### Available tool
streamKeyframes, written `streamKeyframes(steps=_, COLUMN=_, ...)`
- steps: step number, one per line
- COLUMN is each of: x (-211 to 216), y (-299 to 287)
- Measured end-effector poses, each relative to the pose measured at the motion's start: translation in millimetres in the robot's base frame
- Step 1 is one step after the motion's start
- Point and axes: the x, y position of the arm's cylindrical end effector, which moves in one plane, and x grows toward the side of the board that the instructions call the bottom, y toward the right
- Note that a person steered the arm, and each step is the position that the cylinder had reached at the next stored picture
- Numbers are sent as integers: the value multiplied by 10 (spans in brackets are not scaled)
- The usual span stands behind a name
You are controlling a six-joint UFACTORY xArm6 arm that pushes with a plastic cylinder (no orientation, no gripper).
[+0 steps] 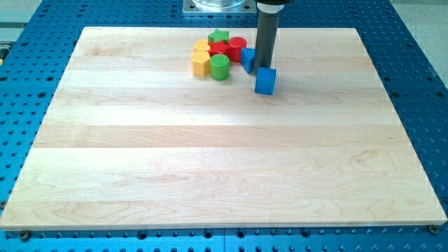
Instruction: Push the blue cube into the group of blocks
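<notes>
Upper centre of frame: my tip (264, 68), a clawless rod, touches the blue cube (265, 81) from above-left; next, circle right, push left toward the group (218, 56).

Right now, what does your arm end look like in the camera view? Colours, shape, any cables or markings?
Only the end shows: a straight dark grey rod, round and smooth, with a wider black collar at the view's top edge. My tip is its plain lower end, just above the blue cube. No cables, labels or markings visible. A silvery round base plate sits behind the board.
</notes>
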Motion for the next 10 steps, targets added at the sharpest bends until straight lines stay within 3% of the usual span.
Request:
streamKeyframes(steps=2, x=-4, y=197)
streamKeyframes(steps=3, x=721, y=501)
streamKeyframes(steps=4, x=828, y=318)
streamKeyframes(steps=6, x=338, y=52)
streamKeyframes(steps=10, x=405, y=-101)
